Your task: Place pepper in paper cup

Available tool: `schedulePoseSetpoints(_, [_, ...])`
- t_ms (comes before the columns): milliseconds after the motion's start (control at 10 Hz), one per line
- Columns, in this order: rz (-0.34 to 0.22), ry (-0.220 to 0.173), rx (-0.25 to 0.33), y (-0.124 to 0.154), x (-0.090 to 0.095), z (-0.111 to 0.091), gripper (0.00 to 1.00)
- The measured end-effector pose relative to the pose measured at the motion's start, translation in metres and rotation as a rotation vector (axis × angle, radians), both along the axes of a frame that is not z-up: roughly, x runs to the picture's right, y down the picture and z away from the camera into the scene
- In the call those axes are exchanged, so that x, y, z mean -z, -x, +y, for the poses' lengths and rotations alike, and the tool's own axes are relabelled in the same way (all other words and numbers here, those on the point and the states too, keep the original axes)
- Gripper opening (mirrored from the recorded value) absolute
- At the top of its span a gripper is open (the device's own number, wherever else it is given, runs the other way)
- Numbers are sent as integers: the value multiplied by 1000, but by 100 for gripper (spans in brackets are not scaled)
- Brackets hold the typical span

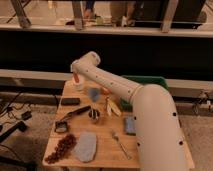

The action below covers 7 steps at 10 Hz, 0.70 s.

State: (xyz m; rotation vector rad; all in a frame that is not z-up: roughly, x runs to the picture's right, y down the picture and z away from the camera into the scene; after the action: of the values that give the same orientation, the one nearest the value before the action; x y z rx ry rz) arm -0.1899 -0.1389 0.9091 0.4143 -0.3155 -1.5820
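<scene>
The white arm reaches from the lower right across the wooden table (105, 150) to its far left corner. There my gripper (76, 80) points down at a slant, shut on the small red-orange pepper (76, 78). The pepper hangs just above the short white paper cup (79, 86), which stands at the table's back left edge. The wrist hides most of the fingers and the cup's upper part.
A blue cup (93, 93), an orange fruit (105, 91), a banana (113, 106) and a dark metal cup (94, 116) sit mid-table. A black block (70, 101), grapes (60, 148), a grey cloth (86, 146), a fork (120, 142) and a blue sponge (129, 125) lie nearer. A green bin (145, 81) stands behind.
</scene>
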Motion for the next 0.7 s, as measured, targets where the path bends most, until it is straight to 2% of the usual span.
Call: schedulePoseSetpoints(700, [14, -34, 6, -6, -1, 4, 4])
